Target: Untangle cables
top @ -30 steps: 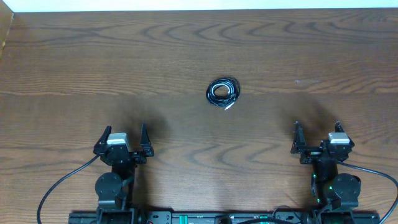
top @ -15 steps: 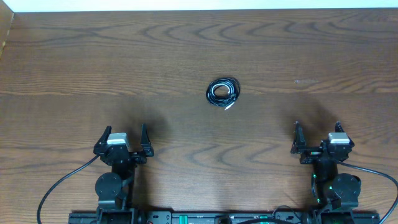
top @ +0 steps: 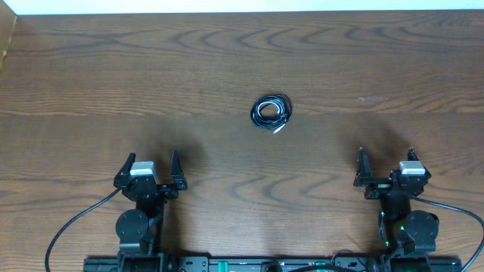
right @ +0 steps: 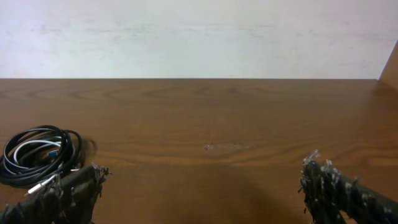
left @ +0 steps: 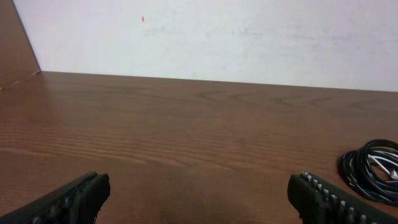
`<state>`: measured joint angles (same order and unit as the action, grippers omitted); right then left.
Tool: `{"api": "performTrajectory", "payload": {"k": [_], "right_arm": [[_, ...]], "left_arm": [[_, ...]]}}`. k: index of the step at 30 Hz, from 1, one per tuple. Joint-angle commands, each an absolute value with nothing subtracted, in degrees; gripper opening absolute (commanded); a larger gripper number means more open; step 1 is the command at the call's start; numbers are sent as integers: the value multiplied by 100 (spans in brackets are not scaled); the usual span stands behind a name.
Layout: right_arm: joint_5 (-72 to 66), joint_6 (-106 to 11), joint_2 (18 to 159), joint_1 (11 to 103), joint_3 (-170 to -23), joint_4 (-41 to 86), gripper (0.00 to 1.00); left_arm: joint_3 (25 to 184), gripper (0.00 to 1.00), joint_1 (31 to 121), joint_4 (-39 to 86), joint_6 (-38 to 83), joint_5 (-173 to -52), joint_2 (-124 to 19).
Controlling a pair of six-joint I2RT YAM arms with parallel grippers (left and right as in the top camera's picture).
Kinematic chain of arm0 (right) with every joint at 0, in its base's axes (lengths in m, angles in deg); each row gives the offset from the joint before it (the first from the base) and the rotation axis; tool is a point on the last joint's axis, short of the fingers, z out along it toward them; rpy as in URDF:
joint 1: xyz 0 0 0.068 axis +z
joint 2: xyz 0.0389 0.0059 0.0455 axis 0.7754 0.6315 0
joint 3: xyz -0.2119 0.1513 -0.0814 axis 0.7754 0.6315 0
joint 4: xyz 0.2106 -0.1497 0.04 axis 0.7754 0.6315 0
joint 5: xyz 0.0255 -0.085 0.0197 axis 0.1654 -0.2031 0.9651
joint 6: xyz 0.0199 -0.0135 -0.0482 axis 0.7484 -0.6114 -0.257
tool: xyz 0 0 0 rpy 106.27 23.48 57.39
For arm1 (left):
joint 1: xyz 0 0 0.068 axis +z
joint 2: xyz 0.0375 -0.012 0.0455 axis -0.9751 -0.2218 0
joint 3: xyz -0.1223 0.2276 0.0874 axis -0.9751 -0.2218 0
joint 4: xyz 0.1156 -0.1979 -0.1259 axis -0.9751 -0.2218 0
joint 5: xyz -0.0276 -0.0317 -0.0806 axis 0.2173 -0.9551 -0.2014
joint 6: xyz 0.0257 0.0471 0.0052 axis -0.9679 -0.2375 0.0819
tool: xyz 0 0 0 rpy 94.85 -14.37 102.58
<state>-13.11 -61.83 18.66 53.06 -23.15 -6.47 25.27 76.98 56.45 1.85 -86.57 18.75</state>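
The cables (top: pixel 271 112) lie in one small coil, black cords with a white one among them, at the middle of the wooden table. The coil also shows at the right edge of the left wrist view (left: pixel 372 169) and at the left of the right wrist view (right: pixel 38 153). My left gripper (top: pixel 150 168) is open and empty near the table's front left, well short of the coil. My right gripper (top: pixel 384 164) is open and empty near the front right, also apart from the coil.
The brown wooden table (top: pixel 151 75) ends at a white wall along the far edge. A wooden side panel (left: pixel 15 43) stands at the far left. Thick black arm wires (top: pixel 72 227) trail off the front edge by each base.
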Motion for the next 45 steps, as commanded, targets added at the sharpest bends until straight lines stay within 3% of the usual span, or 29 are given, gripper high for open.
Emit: {"api": "performTrajectory", "payload": {"k": [1,45], "right_arm": [[-1300,-6249,1831,5286,-2293,-632,99],[-1300,-6249,1831,5286,-2293,-636,99]], "left_arm": [[2459,97,7695,5369,172,-8473,1904],[2459,97,7695,5455,478,-8594,1904]]}}
